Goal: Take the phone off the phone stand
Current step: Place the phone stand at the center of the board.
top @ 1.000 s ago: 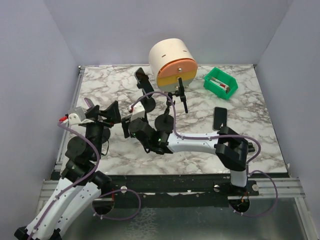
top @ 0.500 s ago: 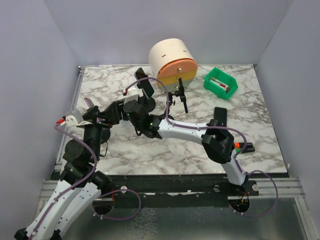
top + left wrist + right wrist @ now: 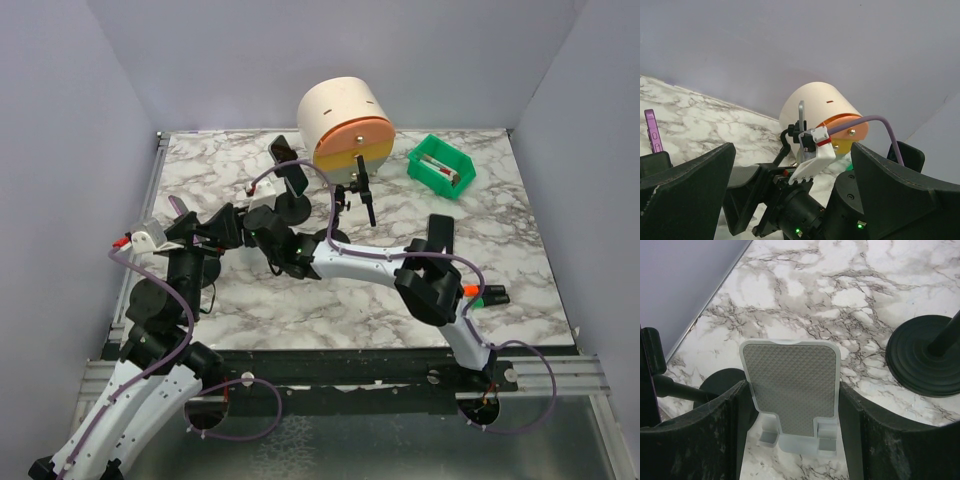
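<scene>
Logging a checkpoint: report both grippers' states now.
Left gripper: open, empty.
Right gripper: closed on the stand.

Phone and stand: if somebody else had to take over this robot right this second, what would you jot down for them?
Left gripper: open, holding nothing.
Right gripper: closed on a small white stand with a grey textured pad. That stand holds no phone.
The purple-edged phone stands upright on a black round-based stand, and neither gripper is on it.
Done: nothing lifted.
Left: probably move a gripper to the phone, close on it and lift it off its stand.
</scene>
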